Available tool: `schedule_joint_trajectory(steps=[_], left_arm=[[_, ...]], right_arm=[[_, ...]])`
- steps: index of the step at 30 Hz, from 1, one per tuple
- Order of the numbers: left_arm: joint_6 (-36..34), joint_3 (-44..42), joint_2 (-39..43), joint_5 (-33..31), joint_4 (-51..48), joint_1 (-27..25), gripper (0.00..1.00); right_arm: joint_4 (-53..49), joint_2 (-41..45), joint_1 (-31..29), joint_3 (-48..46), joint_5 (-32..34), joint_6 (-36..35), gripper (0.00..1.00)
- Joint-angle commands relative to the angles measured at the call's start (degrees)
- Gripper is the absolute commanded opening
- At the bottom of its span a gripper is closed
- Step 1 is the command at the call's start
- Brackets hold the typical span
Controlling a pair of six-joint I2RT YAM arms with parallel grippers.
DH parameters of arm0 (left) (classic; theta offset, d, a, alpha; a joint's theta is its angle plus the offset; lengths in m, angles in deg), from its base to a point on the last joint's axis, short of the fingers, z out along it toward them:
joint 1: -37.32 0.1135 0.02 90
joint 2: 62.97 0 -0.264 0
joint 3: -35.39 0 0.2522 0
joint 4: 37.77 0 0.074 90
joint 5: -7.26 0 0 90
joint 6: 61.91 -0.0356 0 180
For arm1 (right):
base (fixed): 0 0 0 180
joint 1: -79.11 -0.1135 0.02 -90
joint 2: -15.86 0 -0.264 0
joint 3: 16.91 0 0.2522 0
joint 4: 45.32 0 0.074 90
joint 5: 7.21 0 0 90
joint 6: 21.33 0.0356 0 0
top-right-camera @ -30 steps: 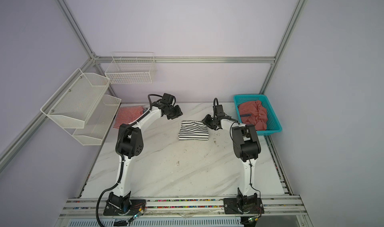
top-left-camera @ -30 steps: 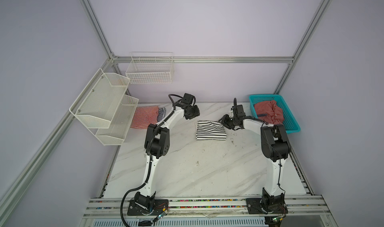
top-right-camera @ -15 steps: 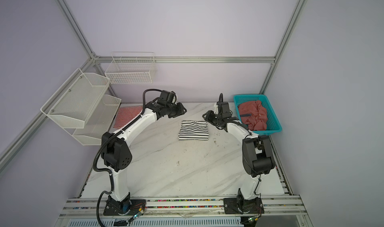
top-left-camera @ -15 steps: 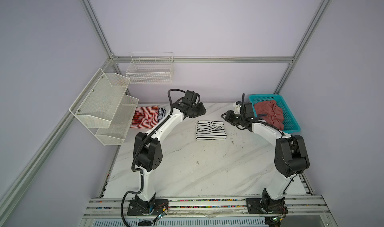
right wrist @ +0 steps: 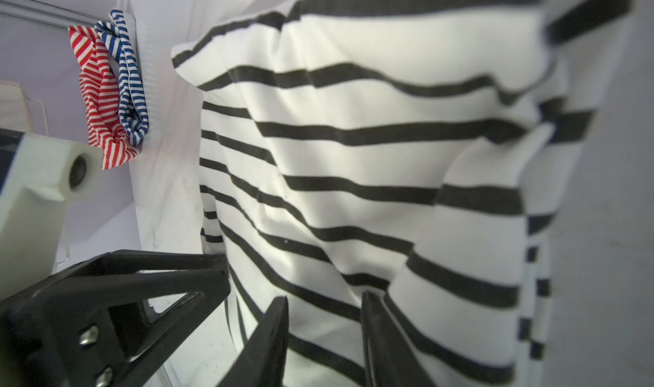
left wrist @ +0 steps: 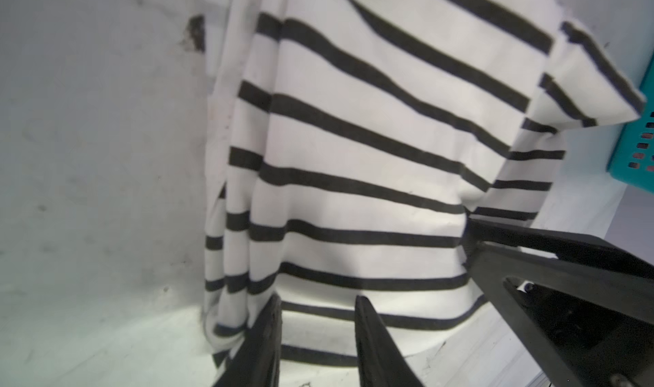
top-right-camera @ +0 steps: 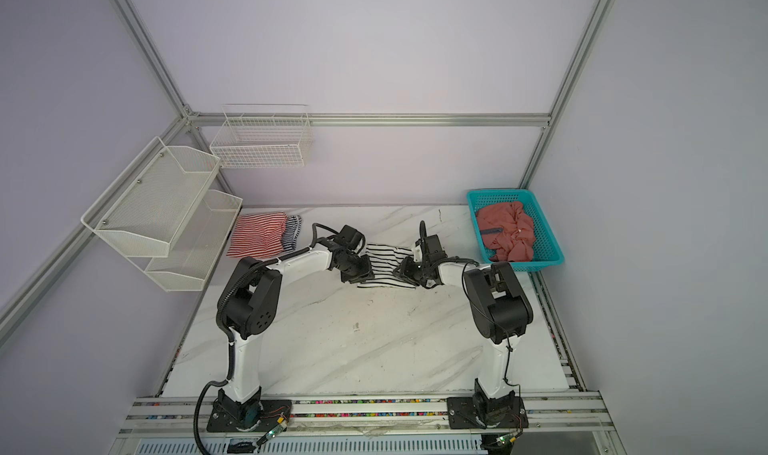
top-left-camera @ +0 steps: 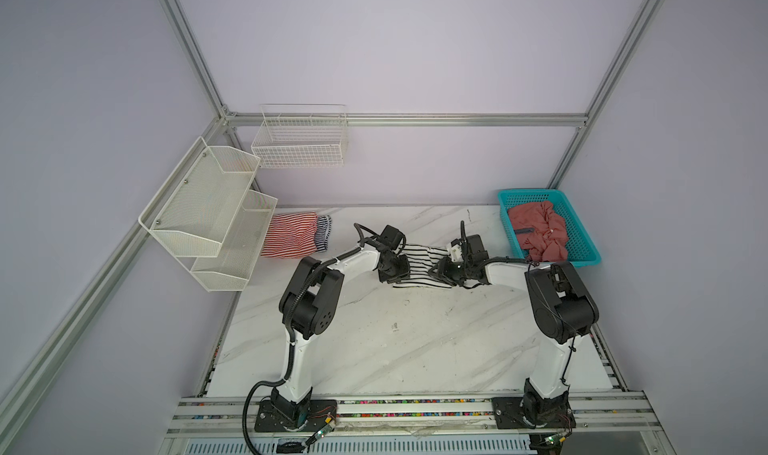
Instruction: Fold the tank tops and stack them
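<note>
Left wrist view: your left gripper (left wrist: 316, 300) stands part open, with both fingers over the upper face of the folded black-striped tank top (left wrist: 371, 137) lying on the table (left wrist: 88, 155); your right gripper (right wrist: 325, 297) does likewise. If you catch only the upper layer, the fold could open. Lower layers and fingertip contact are hidden.

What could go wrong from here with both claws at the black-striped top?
1. The left claw and right claw stand open at the folded black-striped top; pinching only its upper layer may undo the fold when lifted.
2. A loose corner flap may drag open.
</note>
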Motion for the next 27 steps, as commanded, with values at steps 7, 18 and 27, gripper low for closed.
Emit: schedule_joint_trajectory(steps=[7, 18, 27], left_arm=[[-0.2, -6.7, 7.9, -1.9, -0.2, 1.5, 0.35], [-5.3, 5.3, 8.8, -5.0, -5.6, 4.0, 0.55], [-7.4, 11.7, 0.5, 0.4, -3.3, 6.0, 0.71]], right_arm=[[-5.9, 4.0, 0.2, 0.7, 2.4, -4.4, 0.45], [-9.1, 9.8, 2.4, 5.0, 4.6, -5.5, 0.60], [-9.1, 3.4, 5.1, 5.8, 3.5, -8.4, 0.65]])
